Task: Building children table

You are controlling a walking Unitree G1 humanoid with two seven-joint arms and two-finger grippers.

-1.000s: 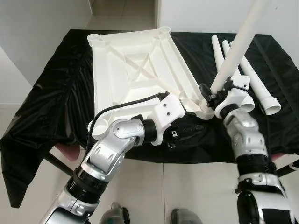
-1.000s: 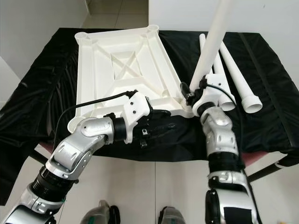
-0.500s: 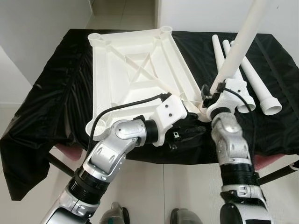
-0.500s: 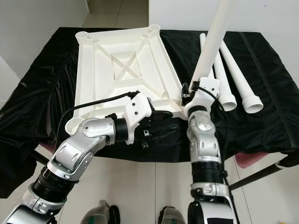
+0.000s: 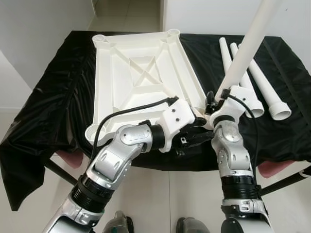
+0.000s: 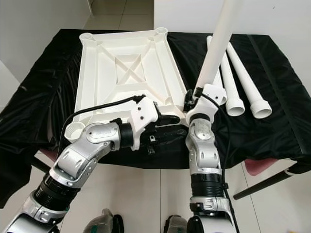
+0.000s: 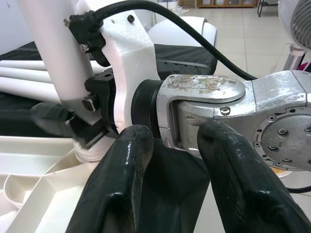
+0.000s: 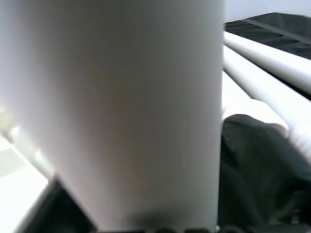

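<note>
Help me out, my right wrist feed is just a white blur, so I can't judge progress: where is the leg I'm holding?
Observer: The right gripper holds the table leg upright, its lower end at the near right corner of the upside-down tabletop. I can't tell if it's seated.
Operator: And my left arm?
Observer: The left gripper is open, at the tabletop's near edge beside that corner.
Operator: Any legs left?
Observer: Three spare legs lie on the black cloth, to the tabletop's right.
</note>
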